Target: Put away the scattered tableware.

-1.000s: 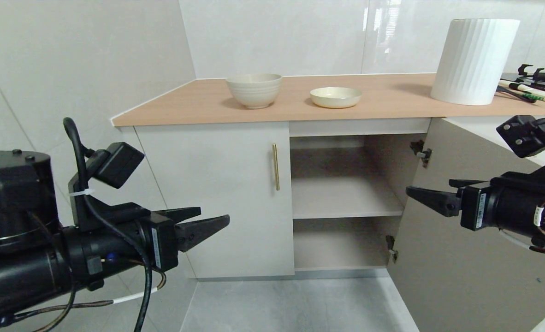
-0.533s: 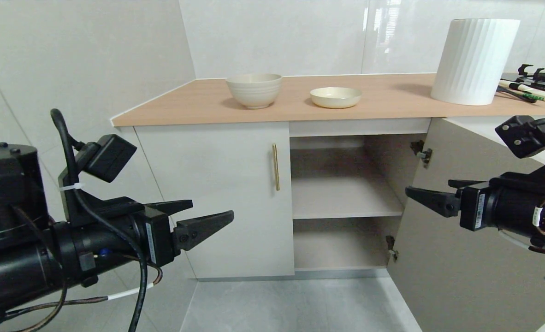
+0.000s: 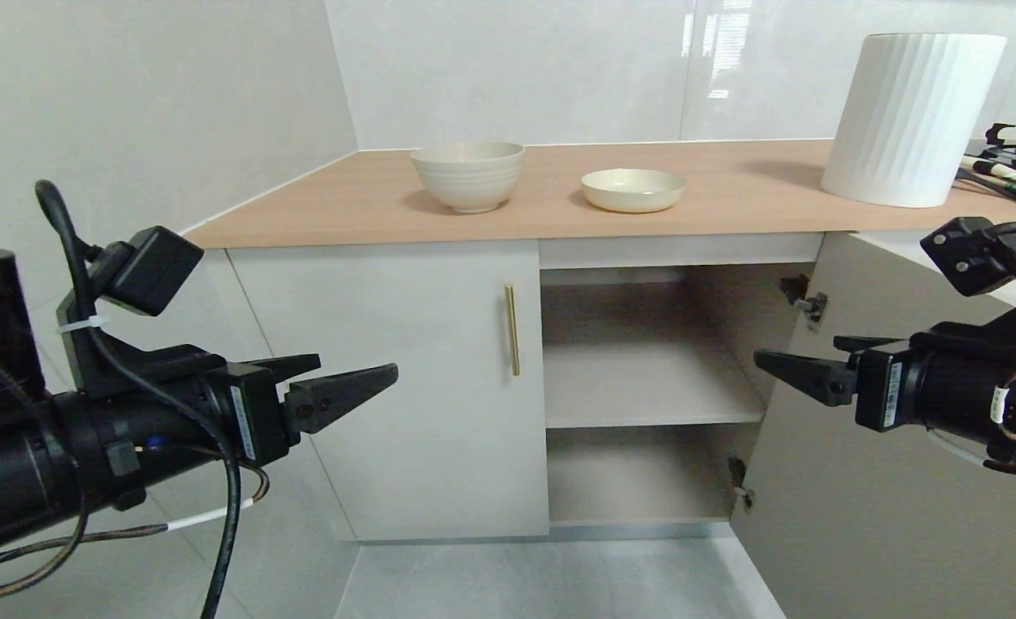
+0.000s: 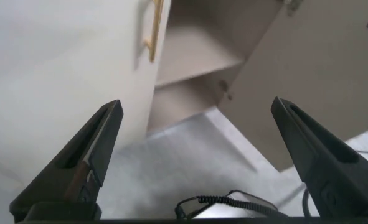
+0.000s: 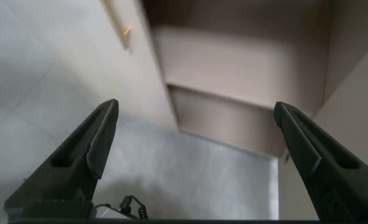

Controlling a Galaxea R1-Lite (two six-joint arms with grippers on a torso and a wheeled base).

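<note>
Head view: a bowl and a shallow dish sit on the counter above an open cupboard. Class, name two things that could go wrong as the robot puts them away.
1. The open cupboard door stands close beside the right gripper; a swing of that arm might knock it.
2. The bowl and the dish look smooth and rounded, so either could slip from a rim grip and fall to the tiled floor.
</note>
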